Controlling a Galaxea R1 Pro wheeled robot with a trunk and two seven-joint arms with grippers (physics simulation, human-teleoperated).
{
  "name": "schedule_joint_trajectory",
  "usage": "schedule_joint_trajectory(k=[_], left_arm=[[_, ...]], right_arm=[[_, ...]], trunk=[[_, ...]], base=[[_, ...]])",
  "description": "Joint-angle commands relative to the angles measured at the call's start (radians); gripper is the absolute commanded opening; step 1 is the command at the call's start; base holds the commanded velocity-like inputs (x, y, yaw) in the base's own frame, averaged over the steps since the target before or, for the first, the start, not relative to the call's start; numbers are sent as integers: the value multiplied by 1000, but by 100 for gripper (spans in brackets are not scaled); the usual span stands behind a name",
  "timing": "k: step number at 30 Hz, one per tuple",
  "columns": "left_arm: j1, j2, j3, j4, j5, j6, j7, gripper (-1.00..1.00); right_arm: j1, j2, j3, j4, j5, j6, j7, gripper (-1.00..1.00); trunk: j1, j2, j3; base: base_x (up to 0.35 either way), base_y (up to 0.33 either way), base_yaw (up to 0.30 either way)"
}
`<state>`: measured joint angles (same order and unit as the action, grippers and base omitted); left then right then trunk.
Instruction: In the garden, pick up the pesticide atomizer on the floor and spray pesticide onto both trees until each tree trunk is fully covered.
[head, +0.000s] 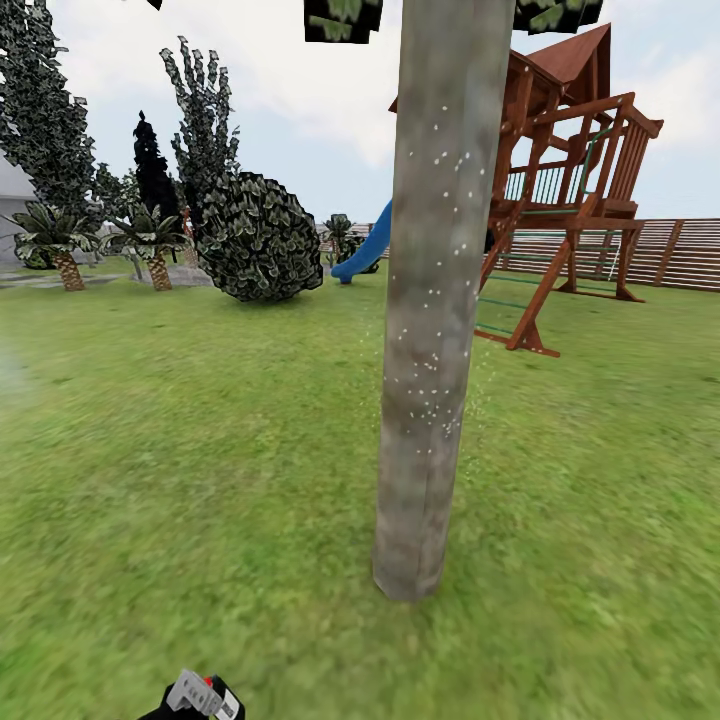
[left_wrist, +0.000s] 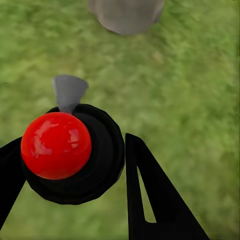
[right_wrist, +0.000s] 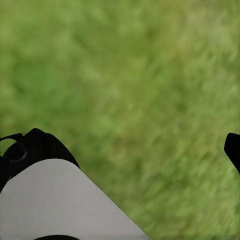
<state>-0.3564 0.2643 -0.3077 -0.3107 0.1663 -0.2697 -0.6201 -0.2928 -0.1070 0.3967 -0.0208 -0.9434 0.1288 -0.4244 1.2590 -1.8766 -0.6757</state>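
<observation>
A thick grey-brown tree trunk (head: 440, 300) stands upright straight ahead on the lawn, with dark leaves (head: 343, 18) at the top edge. White pesticide specks (head: 428, 385) dot its bark at mid height and higher up. Low in the head view, my left gripper (head: 195, 708) is shut on the pesticide atomizer (head: 202, 692). The left wrist view looks down on the atomizer (left_wrist: 56, 145): a red knob, a black round head and a grey nozzle aimed toward the trunk's base (left_wrist: 125, 15), between the left gripper's (left_wrist: 72, 157) black fingers. My right gripper (right_wrist: 125, 150) is open over grass.
A round dark bush (head: 258, 238) and two short palms (head: 65, 245) stand at the back left. A wooden playhouse (head: 570, 180) with a blue slide (head: 365, 250) is behind the trunk to the right, in front of a slatted fence (head: 680, 250). Open grass lies around the trunk.
</observation>
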Motion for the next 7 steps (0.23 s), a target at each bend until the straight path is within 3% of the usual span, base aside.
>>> schedule_joint_trajectory(k=[1,7], left_arm=[[-1,-1,-8,1,9,-4,2,-100],[-1,-5,-8,1,9,-4,2,-100]], right_arm=[[0,0,8,-2,-3,8,-5,100],[0,0,8,-2,-3,8,-5,100]], trunk=[[0,0,-1],[0,0,-1]], base=[[0,0,0],[0,0,0]])
